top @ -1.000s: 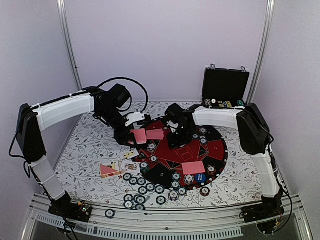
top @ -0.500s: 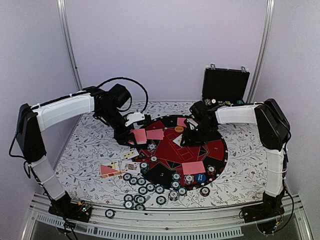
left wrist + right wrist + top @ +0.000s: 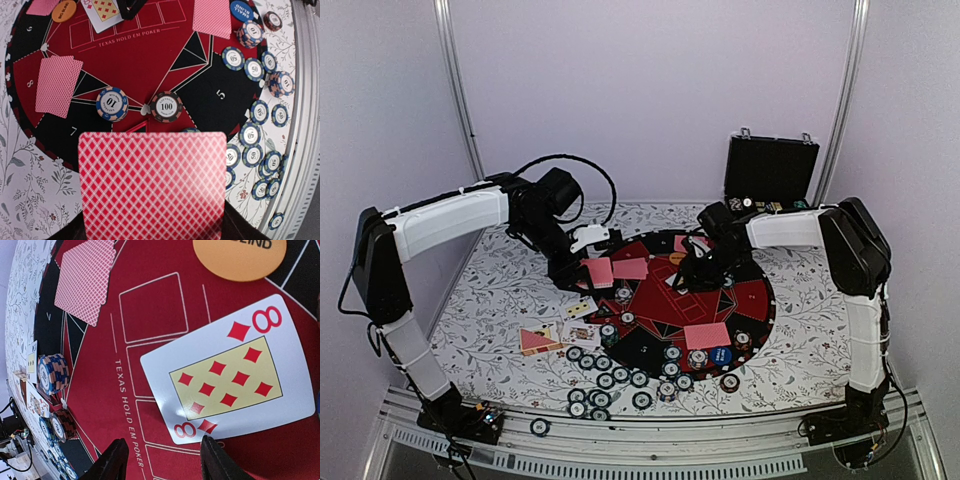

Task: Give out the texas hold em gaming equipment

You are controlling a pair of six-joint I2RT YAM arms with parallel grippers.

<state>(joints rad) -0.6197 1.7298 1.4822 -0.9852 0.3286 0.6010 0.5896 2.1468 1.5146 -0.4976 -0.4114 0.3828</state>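
My left gripper [image 3: 582, 265] is shut on a deck of pink-red-backed playing cards [image 3: 598, 272], held over the mat's left rim. In the left wrist view this deck [image 3: 152, 185] fills the bottom and hides the fingers. My right gripper [image 3: 693, 272] is open and empty, low over the mat's middle. In the right wrist view its fingertips [image 3: 114, 460] stand just short of a face-up eight of diamonds [image 3: 230, 375] that lies flat beside the orange button disc [image 3: 240, 257]. Chips marked 10 [image 3: 112, 103] and 100 [image 3: 166, 106] sit on the mat.
The round red-and-black mat [image 3: 750, 300] holds face-down cards [image 3: 707, 335] and a blue disc [image 3: 720, 355]. Several chips [image 3: 605, 378] lie along the near edge, with face-up cards [image 3: 550, 337] to their left. The open black case [image 3: 770, 172] stands at the back right.
My right arm swung its elbow out to the right and the gripper drew back. The eight of diamonds now lies uncovered on the mat. The left arm has not moved.
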